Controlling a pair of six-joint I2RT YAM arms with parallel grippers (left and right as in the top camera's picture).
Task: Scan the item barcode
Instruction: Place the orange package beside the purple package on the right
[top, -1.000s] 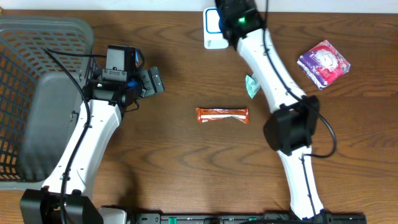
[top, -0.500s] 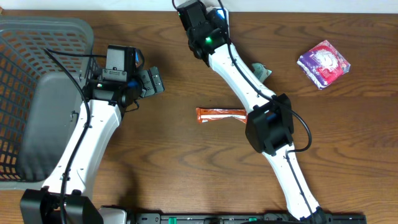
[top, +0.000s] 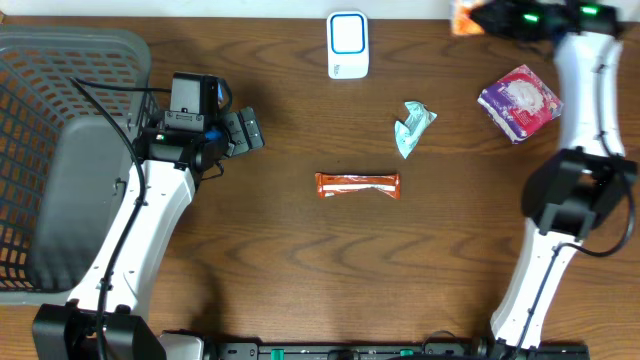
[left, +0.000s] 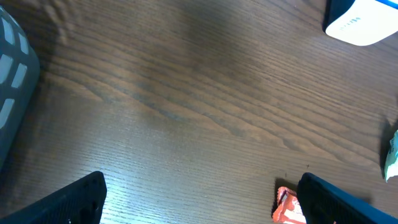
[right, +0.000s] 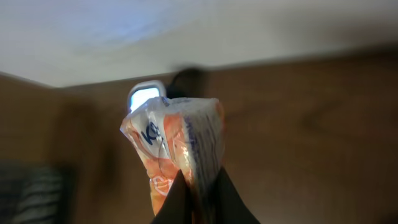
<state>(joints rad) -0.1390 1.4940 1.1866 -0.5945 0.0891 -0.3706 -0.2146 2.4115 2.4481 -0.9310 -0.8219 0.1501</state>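
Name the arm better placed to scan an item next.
Right. The right pincer is shut on an orange packet, scanner in its camera's view; the left pincer hangs open, empty, by the basket.

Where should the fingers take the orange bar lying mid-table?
Across the middle of the orange bar, coming straight down from above. It lies flat, long axis left-right in the overhead view, so fingers closing on its long edges span the narrow width.
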